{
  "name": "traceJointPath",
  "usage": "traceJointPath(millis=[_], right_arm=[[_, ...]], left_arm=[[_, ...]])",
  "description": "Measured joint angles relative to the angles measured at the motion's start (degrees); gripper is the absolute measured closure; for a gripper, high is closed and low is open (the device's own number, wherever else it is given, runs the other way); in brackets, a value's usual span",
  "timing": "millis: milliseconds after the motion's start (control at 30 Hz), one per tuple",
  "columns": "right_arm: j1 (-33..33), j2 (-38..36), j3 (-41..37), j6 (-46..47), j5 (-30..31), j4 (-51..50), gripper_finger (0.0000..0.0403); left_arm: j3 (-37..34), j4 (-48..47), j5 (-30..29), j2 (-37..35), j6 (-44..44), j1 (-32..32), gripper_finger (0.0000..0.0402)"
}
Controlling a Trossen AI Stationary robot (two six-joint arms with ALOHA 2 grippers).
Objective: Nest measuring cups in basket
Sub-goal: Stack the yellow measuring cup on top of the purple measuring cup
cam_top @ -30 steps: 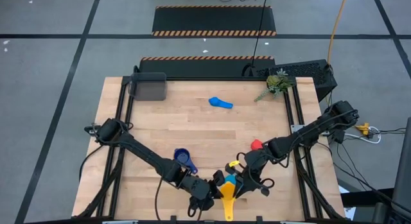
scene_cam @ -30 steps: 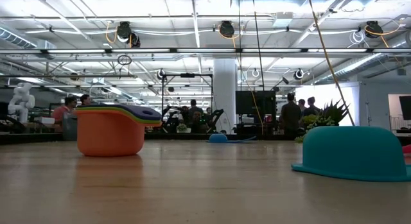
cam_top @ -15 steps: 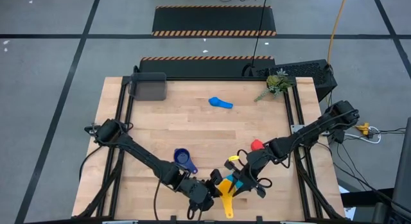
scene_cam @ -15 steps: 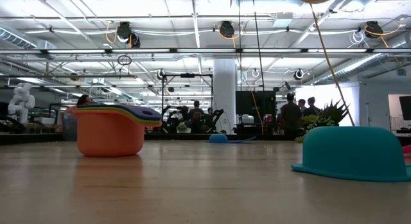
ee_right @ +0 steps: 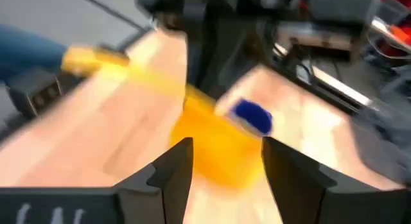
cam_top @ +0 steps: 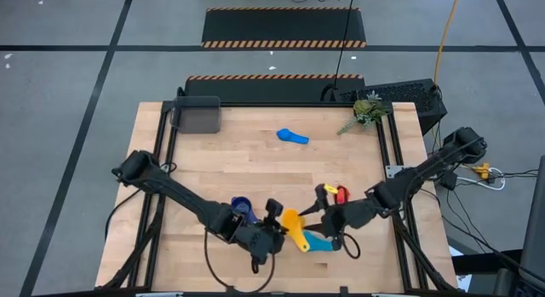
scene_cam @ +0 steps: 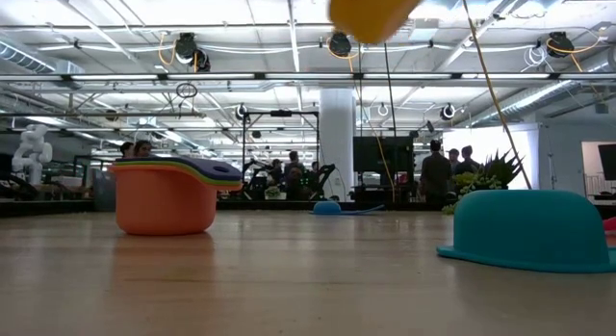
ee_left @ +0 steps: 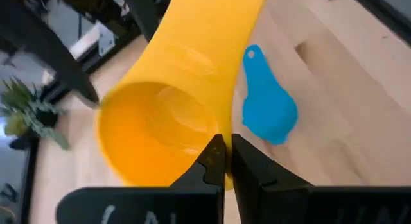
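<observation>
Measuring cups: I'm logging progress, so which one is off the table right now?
The yellow cup, pinched at its rim by the shut left gripper; the low view shows it in the air, while the others rest on the wood.

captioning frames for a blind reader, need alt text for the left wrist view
The left gripper is shut on the rim of a yellow measuring cup, held above the wooden table with its hollow facing the camera. A light blue measuring cup lies on the table beside it; a green plant sprig stands farther off.
</observation>
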Motion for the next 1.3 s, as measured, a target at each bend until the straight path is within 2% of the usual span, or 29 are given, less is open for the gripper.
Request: traceJointPath(millis=[233,467,567,733,967,1133,1300], right_arm=[[2.2,2.4,-0.1,-6.4,17.9,-1.6,0.0225],[3.4,10.2,5.0,-18.8,30.2,-1.2,0.0225],[4.0,14.7,7.3,-26.8,33.1,0.0,0.0225],[3.9,21.5,9.0,-42.3,38.9,11.7,0.0225],[4.2,28.1,9.0,-62.7,43.8,26.5,0.0225],[4.3,29.4,9.0,-69.2,43.8,29.1,0.0233],[4.5,29.4,9.0,-70.4,43.7,29.0,0.0276]], left_arm=[[0.0,-11.8,-4.6,-2.4,-14.8,0.5,0.0392],[0.0,-24.0,-4.3,-4.2,-30.9,1.2,0.0392],[0.0,-27.0,-2.4,-4.4,-37.3,1.6,0.0392],[0.0,-29.4,1.3,-4.4,-42.9,1.5,0.0392],[0.0,-29.3,2.3,-4.6,-44.3,1.5,0.0392],[0.0,-29.3,2.9,-4.6,-44.2,1.4,0.0389],[0.0,-29.3,3.4,-4.6,-43.5,1.4,0.0394]])
